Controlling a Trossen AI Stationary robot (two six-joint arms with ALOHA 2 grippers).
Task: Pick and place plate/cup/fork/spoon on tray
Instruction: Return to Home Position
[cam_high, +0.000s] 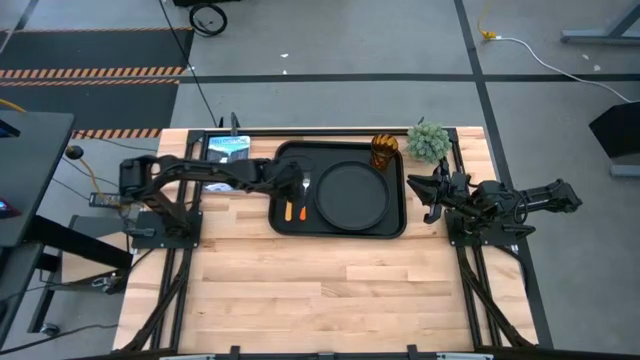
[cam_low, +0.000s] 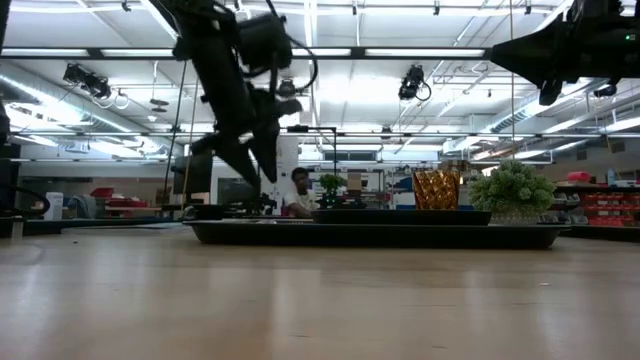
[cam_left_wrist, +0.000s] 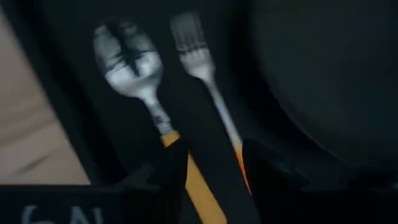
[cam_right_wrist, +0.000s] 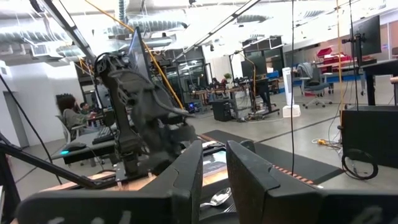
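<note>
The black tray (cam_high: 340, 228) lies at the table's far middle. On it lie the round black plate (cam_high: 352, 193), the amber cup (cam_high: 385, 152) at its far right corner, and the spoon (cam_left_wrist: 127, 59) and fork (cam_left_wrist: 193, 46) side by side on its left part. My left gripper (cam_high: 297, 185) hangs open above the two handles, fingers pointing down, clear of the tray in the low view (cam_low: 258, 168). The spoon's yellow handle (cam_left_wrist: 199, 186) and the fork's orange handle (cam_left_wrist: 240, 158) show between its fingers. My right gripper (cam_high: 433, 195) is open and empty, raised right of the tray.
A small green potted plant (cam_high: 428, 141) stands at the table's far right, just beyond the tray's corner and near my right arm. A book or magazine lies at the far left. Bare wooden table (cam_high: 330, 290) stretches toward the near edge.
</note>
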